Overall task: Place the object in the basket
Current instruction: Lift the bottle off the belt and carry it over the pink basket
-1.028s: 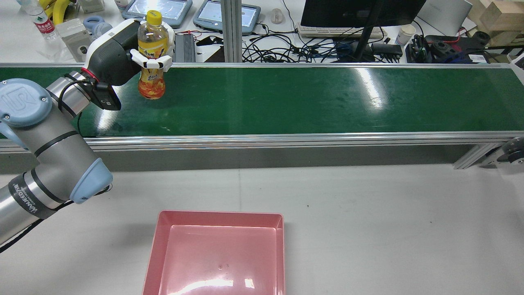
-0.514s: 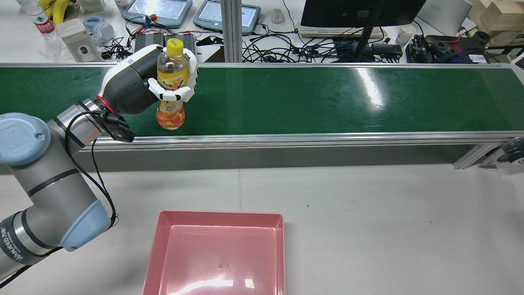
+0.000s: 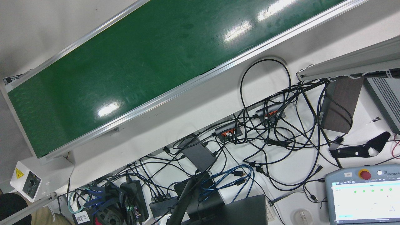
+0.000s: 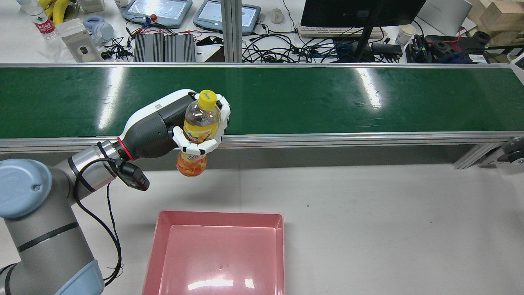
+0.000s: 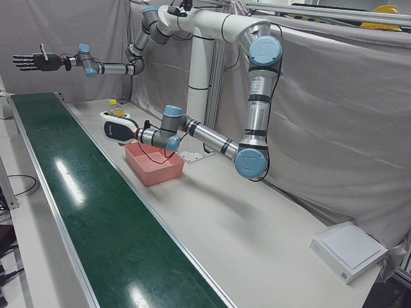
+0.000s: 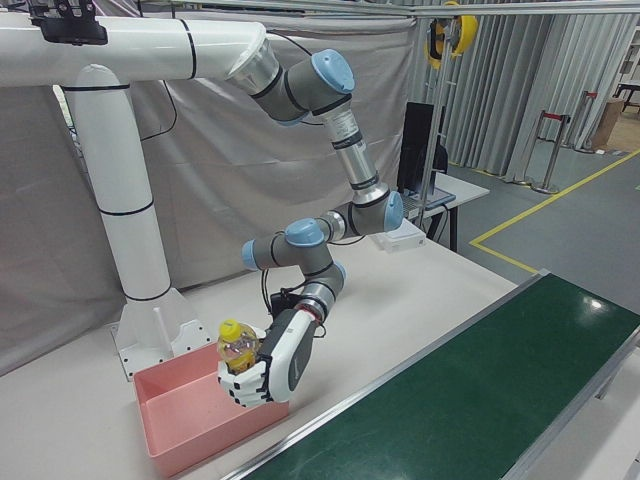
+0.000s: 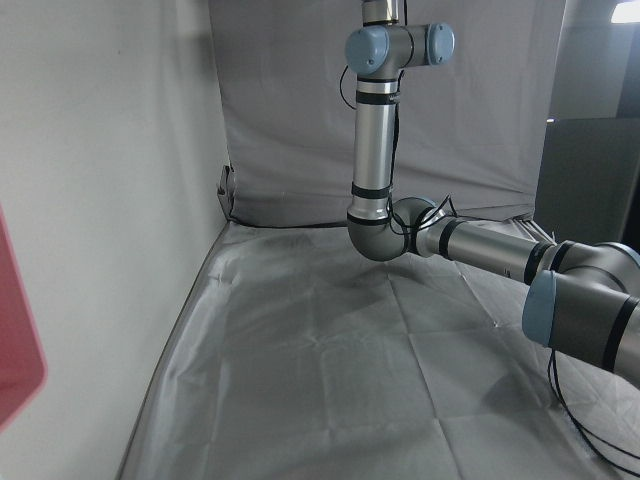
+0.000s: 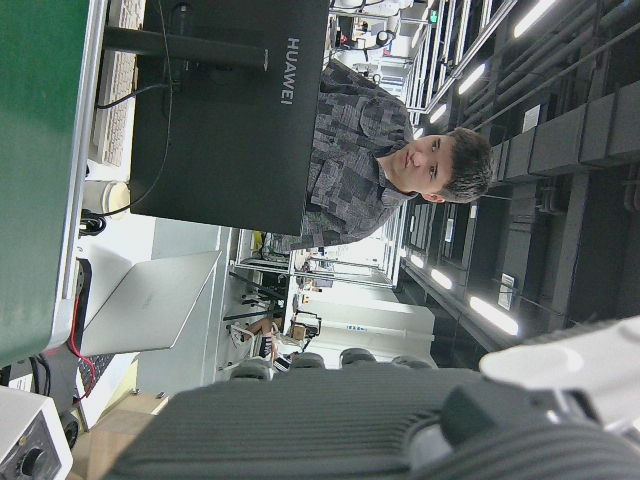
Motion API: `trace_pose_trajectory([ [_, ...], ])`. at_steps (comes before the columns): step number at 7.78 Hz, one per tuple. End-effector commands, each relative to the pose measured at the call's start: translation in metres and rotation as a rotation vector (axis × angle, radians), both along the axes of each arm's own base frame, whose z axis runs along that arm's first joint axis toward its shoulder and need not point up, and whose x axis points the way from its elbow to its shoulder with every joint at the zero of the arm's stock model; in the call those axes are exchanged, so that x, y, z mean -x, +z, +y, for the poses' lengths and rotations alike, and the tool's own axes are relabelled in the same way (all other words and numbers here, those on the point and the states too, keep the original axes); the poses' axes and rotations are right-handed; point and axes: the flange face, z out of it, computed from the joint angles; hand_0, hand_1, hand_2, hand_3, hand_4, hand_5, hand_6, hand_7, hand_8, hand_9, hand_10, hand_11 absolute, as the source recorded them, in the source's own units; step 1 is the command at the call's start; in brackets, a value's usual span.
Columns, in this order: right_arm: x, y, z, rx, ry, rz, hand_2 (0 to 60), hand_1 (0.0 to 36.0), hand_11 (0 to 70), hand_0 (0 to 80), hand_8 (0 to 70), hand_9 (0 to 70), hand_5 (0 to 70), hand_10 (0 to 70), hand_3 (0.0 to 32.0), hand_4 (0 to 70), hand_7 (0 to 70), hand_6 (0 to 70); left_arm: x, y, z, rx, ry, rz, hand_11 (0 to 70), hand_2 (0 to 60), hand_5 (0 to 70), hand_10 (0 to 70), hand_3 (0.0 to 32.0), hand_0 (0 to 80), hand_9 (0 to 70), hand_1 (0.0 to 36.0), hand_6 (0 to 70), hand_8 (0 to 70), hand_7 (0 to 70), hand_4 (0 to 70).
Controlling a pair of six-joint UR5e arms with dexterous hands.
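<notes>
An orange-drink bottle (image 4: 197,123) with a yellow cap is held upright in my left hand (image 4: 163,127), fingers wrapped around its middle. It hangs in the air over the belt's near rail and the white table, beyond the far rim of the pink basket (image 4: 221,214), which holds nothing. The right-front view shows the same hand (image 6: 277,368) with the bottle (image 6: 236,347) just beside the basket (image 6: 180,425). My right hand (image 5: 31,61) is raised far off over the belt's end, fingers spread and holding nothing.
The green conveyor belt (image 4: 327,98) runs across behind the white table (image 4: 368,229). Beyond it is a desk with cables, tablets and a monitor (image 4: 360,12). The left arm's elbow (image 4: 24,192) stands left of the basket.
My left hand has carried the bottle from the belt's far left side towards me and to the right, off the belt, to above its near rail.
</notes>
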Motion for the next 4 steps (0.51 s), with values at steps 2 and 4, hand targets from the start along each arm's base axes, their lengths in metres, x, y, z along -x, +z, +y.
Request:
trace_pose_trajectory([
  [2, 0.000, 0.000, 0.000, 0.000, 0.000, 0.000, 0.0, 0.0, 0.0, 0.0, 0.0, 0.0, 0.0, 0.0, 0.0, 0.0, 0.0, 0.0, 0.009, 0.005, 0.074, -0.041, 0.059, -0.060, 70.0, 60.0, 70.0, 70.0, 0.0, 52.8, 70.0, 24.9, 60.9, 70.0, 70.0, 38.9],
  [4, 0.000, 0.000, 0.000, 0.000, 0.000, 0.000, 0.0, 0.0, 0.0, 0.0, 0.0, 0.0, 0.0, 0.0, 0.0, 0.0, 0.0, 0.0, 0.009, 0.011, 0.095, -0.053, 0.083, -0.076, 70.0, 60.0, 70.0, 70.0, 0.0, 54.6, 70.0, 24.9, 58.2, 70.0, 70.0, 39.5],
])
